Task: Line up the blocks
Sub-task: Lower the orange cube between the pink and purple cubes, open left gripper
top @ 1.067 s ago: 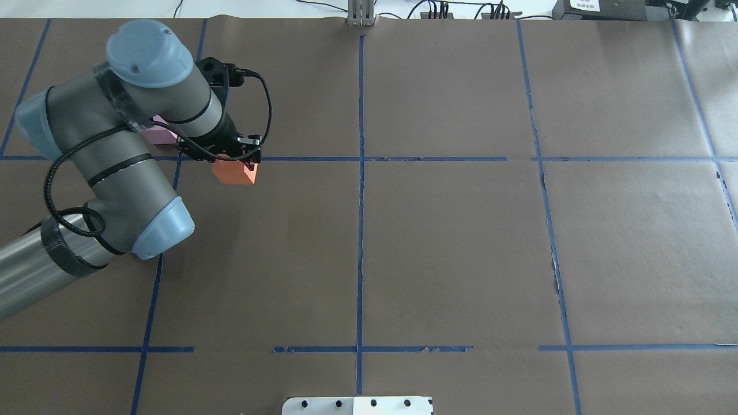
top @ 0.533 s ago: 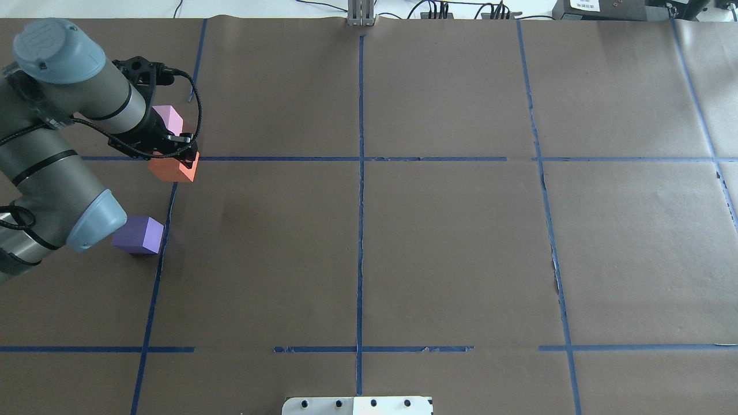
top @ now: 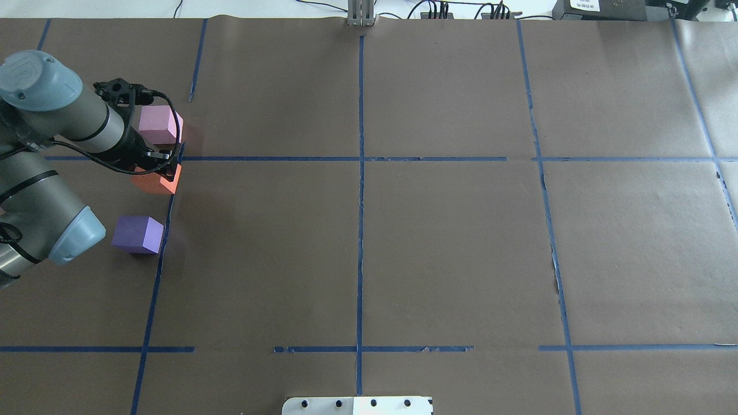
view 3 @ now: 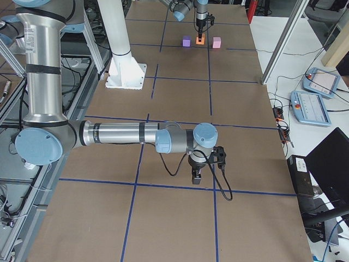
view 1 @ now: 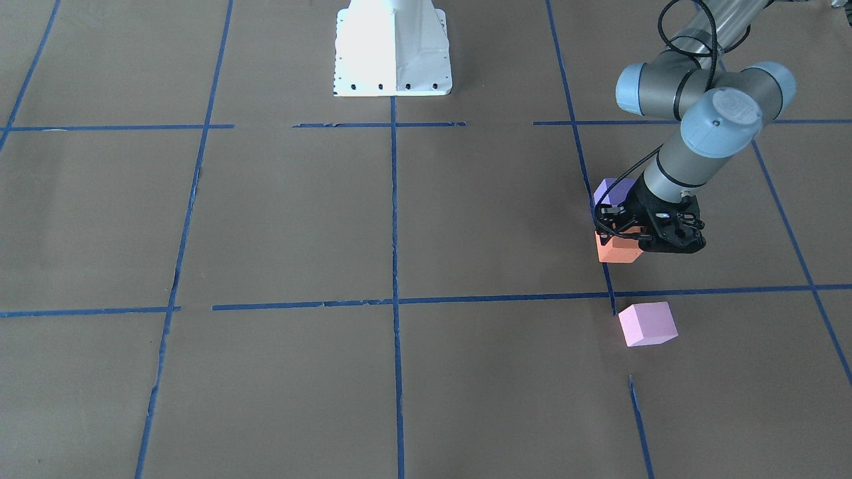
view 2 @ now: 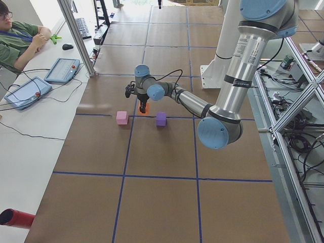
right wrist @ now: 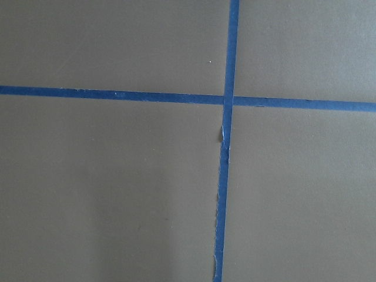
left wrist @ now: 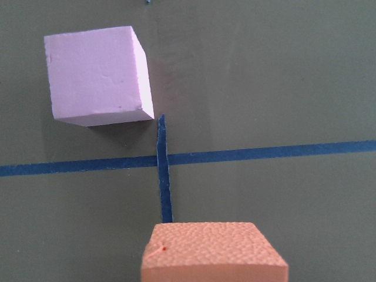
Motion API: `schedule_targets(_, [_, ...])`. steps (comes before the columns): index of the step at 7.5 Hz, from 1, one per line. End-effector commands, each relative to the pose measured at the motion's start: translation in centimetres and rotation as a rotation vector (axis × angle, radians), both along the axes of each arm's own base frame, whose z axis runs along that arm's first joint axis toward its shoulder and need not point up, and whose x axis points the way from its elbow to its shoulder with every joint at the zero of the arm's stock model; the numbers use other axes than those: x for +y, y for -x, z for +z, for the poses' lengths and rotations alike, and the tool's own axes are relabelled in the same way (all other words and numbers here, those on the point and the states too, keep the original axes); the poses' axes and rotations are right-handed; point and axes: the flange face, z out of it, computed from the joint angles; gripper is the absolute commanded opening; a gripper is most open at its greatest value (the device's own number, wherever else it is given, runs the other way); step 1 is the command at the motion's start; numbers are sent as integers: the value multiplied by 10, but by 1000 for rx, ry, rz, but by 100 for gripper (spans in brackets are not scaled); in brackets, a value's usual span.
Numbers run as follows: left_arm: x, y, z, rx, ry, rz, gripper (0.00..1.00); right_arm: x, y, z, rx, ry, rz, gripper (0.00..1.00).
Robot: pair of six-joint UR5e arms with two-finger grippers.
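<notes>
Starting at the far left of the overhead view: the left gripper (top: 166,168) has its fingers clamped narrow on the orange block (top: 154,181), pinching it from above. The block hangs low over the brown paper surface (top: 450,248), but I honestly can't tell whether its bottom touches or sits just off it.

The purple block (top: 138,234) is near the orange one, on the robot's side of it. The pink block (top: 157,125) is close by on the far side, across the horizontal strip of blue tape (top: 288,158). So orange sits between the other two, all three apart from each other and hugging the left edge of the same vertical tape strip. From the camera on the table's left end they read pink, orange, purple in a rough row. The left wrist view shows the orange top at the bottom of the frame, with the pink cube ahead and off to the left, just beyond the tape crossing.

Text-wise there's not much. The black box at the overhead's top right has a white label (top: 585,4), way too small to read.

The right gripper (view 3: 196,176) shows in the right-end view and at the top edge of the left-end one, well away from the blocks, low over the paper. I can't tell how its fingers are set. Its wrist camera sees only a tape crossing.
</notes>
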Motion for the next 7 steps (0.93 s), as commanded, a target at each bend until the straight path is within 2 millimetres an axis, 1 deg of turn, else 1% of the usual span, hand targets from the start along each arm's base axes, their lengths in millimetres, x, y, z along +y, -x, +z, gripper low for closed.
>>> schedule_targets(1, [-3, -6, 14, -13, 12, 4, 0, 0, 0, 0, 1, 0, 0, 100])
schedule_targets(2, [-4, -7, 20, -19, 20, 3, 0, 0, 0, 0, 1, 0, 0, 100])
schedule_targets(4, [-7, -5, 23, -22, 25, -4, 0, -1, 0, -1, 1, -2, 0, 100])
schedule_targets(7, [-10, -6, 37, -39, 42, -4, 0, 0, 0, 0, 0, 0, 0, 100])
